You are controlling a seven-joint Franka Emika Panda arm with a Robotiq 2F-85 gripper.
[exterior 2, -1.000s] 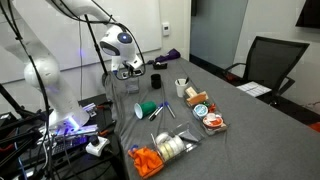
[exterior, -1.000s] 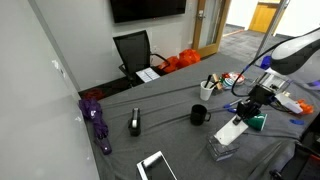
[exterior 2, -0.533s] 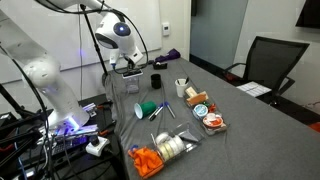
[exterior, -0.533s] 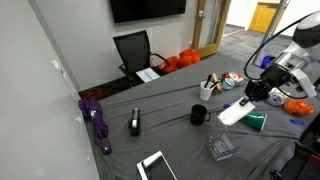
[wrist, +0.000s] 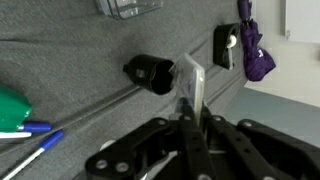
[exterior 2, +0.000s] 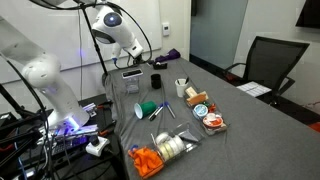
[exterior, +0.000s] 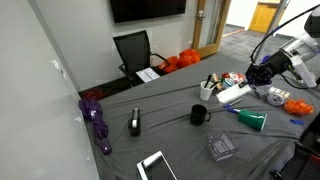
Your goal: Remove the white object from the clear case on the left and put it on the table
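My gripper (exterior: 258, 77) is shut on the white object (exterior: 232, 93), a flat white piece held in the air above the right part of the table (exterior: 170, 135). In the wrist view the object (wrist: 189, 80) stands edge-on, pinched between my shut fingers (wrist: 192, 106). The clear case (exterior: 221, 147) sits lower down near the table's front edge, apart from the gripper, and shows at the top of the wrist view (wrist: 130, 6). The black mug (exterior: 199, 115) stands left of the held piece. In an exterior view the gripper (exterior 2: 128, 62) hangs over the table's far end.
A white-framed dark tablet (exterior: 156, 166) lies at the front edge. A purple umbrella (exterior: 98, 120) and a black item (exterior: 135, 123) lie at the left. A green cup (exterior: 252, 119), blue pens (wrist: 30, 135) and a cup of utensils (exterior: 209, 88) lie below and around the gripper.
The gripper has lifted the white object up out of the clear case and carried it up and away toward the table's far right; the case stays behind on the table.
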